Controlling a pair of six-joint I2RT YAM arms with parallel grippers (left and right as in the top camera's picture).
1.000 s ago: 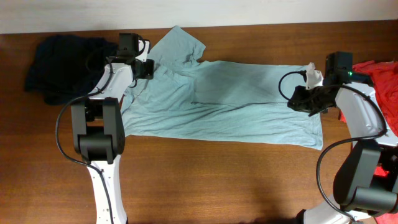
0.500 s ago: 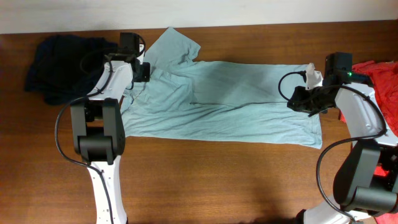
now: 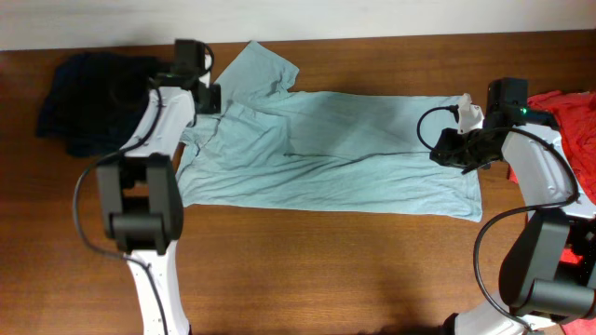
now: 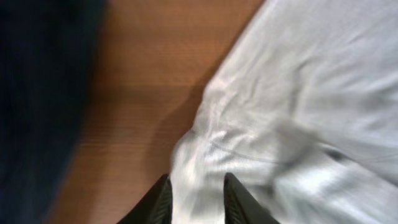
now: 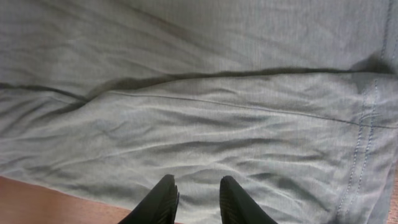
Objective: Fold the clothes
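Observation:
A pale grey-teal T-shirt (image 3: pixel 335 154) lies spread lengthways across the wooden table, with one sleeve (image 3: pixel 265 65) pointing to the far edge. My left gripper (image 3: pixel 207 104) hangs over the shirt's left end. In the left wrist view its fingers (image 4: pixel 198 202) stand apart, with rumpled cloth (image 4: pixel 298 106) showing between and below them. My right gripper (image 3: pixel 449 149) is over the shirt's right end. In the right wrist view it (image 5: pixel 198 199) is open well above flat cloth (image 5: pixel 205 93), near the hem seam (image 5: pixel 364 143).
A dark navy garment (image 3: pixel 88 98) is heaped at the far left, and shows at the left of the left wrist view (image 4: pixel 37 106). A red shirt (image 3: pixel 568 116) lies at the right edge. Bare wood (image 3: pixel 326 270) runs along the table's front.
My left gripper has opened and let go of the shirt's left end, and the arm has drawn slightly toward the far left. The right arm has not moved.

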